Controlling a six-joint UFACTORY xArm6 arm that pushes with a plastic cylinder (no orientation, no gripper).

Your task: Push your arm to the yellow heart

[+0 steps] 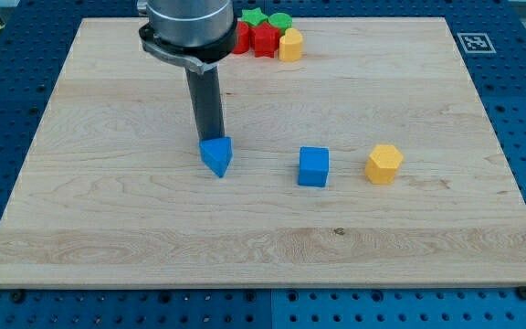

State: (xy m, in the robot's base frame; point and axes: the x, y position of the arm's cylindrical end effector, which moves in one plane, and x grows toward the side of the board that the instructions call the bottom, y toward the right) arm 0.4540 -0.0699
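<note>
The yellow heart (290, 45) lies at the view's top, at the right end of a cluster of blocks. My rod comes down from the view's top, and my tip (210, 139) rests right behind a blue triangular block (216, 155), touching or nearly touching its top edge. The tip is well below and to the left of the yellow heart.
In the cluster by the heart are a red block (264, 39), another red block (241, 37), a green star (253, 16) and a green round block (279, 22). A blue cube (314, 167) and a yellow hexagonal block (383, 164) lie right of the tip. The wooden board (108, 228) sits on a blue pegboard table.
</note>
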